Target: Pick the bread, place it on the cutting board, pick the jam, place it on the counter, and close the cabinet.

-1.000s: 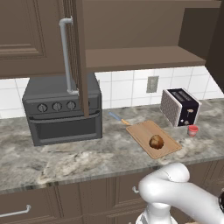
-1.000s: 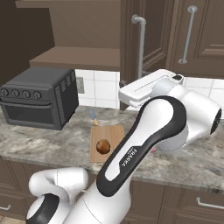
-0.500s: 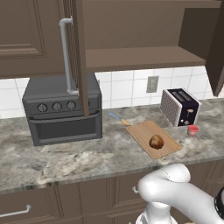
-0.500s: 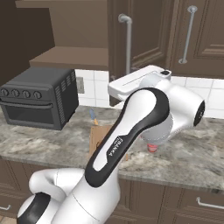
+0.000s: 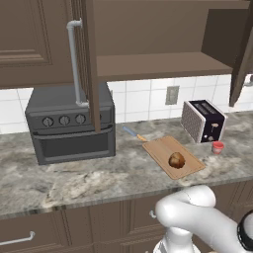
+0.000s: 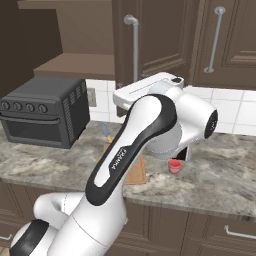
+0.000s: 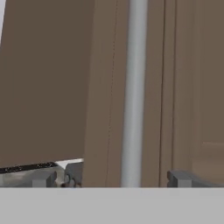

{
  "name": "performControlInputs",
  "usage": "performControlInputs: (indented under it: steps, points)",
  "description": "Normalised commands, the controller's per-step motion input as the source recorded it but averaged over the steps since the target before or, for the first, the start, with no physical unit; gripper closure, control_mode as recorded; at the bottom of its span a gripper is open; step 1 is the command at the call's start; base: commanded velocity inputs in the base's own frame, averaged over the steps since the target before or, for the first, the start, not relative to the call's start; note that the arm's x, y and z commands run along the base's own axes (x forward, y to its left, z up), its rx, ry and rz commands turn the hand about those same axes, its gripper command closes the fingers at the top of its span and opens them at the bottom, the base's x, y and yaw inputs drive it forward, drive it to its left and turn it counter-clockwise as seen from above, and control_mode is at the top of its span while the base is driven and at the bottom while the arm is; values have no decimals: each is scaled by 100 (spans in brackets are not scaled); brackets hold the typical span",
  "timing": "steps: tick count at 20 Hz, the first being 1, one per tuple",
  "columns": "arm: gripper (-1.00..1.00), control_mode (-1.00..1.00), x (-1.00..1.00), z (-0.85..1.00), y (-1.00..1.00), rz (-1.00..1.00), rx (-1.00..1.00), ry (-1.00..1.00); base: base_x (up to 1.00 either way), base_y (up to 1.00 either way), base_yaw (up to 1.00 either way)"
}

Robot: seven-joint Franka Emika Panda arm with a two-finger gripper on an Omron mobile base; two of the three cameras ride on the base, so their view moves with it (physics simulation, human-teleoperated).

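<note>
- In the left base view we see the bread lying on the cutting board, right of centre on the bench.
- The jam stands on the bench just right of the board, in front of the toaster, apart from both.
- In the right base view the jam shows at centre right, below the arm, which hides much of the board.
- The cabinet is open: the left door stands edge-on at upper left of the left base view, its silver handle facing us, and the right door stands out at the upper right edge.
- The inner shelf is in plain sight between the doors.
- A dark oven sits on the bench at left, under the left door.
- In the hand view a brown door panel and an upright silver bar handle lie close ahead, the handle running from top to bottom at centre.
- The gripper's tips peek up at the bottom edge, one on each side of the handle; we cannot tell how far open it is or whether it touches the handle.
</note>
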Motion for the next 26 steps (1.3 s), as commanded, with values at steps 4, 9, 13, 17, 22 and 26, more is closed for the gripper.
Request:
performControlInputs:
  steps: [4, 9, 13, 17, 22, 26]
  points:
    - [-100, -100, 13, 0, 28, -5, 0, 0, 0, 0, 0]
    - [-100, -100, 13, 0, 29, -8, 0, 0, 0, 0, 0]
    - [-100, -100, 12, 0, 21, -9, 1, 0, 0, 0, 0]
    - [-100, -100, 24, 0, 10, -7, 0, 0, 0, 0, 0]
    - [-100, -100, 39, 0, 0, -1, 0, 0, 0, 0, 0]
    - [-100, -100, 41, 0, 0, 0, 0, 0, 0, 0, 0]
